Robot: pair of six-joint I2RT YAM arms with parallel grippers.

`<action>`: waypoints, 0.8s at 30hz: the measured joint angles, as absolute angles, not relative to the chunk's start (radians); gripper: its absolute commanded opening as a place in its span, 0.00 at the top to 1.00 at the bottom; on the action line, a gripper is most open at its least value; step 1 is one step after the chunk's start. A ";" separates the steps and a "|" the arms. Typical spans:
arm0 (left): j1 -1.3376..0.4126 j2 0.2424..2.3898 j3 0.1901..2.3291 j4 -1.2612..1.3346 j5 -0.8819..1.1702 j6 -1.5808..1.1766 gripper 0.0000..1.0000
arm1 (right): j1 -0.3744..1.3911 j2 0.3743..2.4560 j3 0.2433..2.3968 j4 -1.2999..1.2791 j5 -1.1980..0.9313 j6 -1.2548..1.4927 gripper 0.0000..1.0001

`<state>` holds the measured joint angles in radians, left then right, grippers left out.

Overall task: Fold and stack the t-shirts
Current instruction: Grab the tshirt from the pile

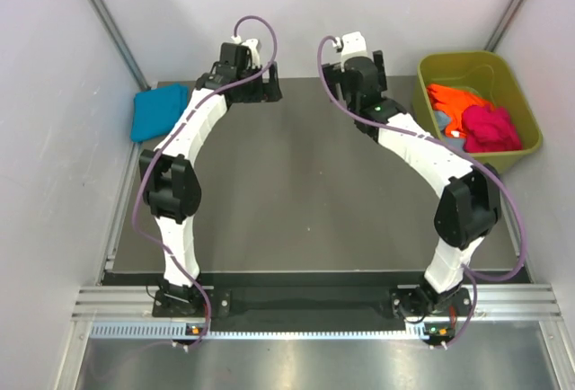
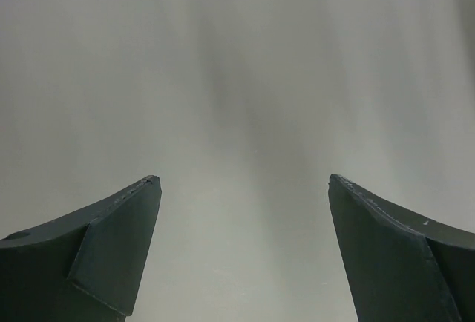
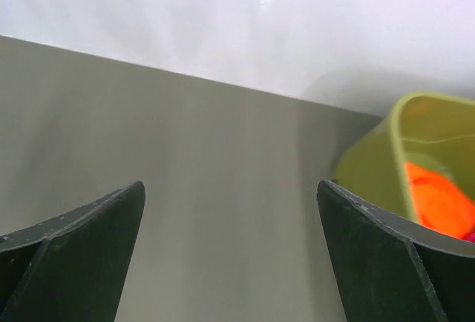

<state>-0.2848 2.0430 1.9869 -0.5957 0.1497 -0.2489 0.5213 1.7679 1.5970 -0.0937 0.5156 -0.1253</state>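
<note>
Teal-blue cloth lies in a compact folded bundle: the teal-blue t-shirt point(image 1: 160, 111) rests far from the olive-green tub point(image 1: 467, 71), at the opposite side edge of the dark table point(image 1: 296, 201). I judge that this is the place for the stack, kept well apart from the tub so that finished and unfinished shirts do not mix. Inside the tub the bright orange t-shirt point(image 1: 449, 101) and the crimson-pink t-shirt point(image 1: 490, 128) are crumpled together and touching; they are not yet folded. A small grey-blue patch point(image 1: 446, 129) shows beside them in the tub, and I cannot tell what it is.

The right gripper point(image 3: 228, 185) hangs just beside the tub, on the side that faces the teal shirt. Its jaws are spread wide and hold nothing. In its wrist view the tub wall and a piece of orange cloth appear past one finger, so it seems placed to reach into the tub for the next shirt. The left gripper point(image 2: 242, 181) is farther from the tub, between it and the teal shirt. It is also spread apart and empty, and its camera sees only a pale blurred surface. The table surface between tub and bundle is, I think, meant for the folding.
</note>
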 measured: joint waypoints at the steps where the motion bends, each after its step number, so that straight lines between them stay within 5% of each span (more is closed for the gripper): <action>1: -0.285 2.033 1.980 -0.582 0.161 -0.265 0.01 | 0.511 1.768 1.594 -0.086 0.515 -0.150 0.00; 14: -0.310 2.032 1.925 -0.513 0.141 -0.141 0.15 | -0.063 1.804 1.744 -0.269 0.280 -0.027 0.04; 24: -0.312 2.138 1.919 -0.508 -0.165 0.030 0.15 | -0.134 1.954 1.700 -0.367 0.210 0.065 0.00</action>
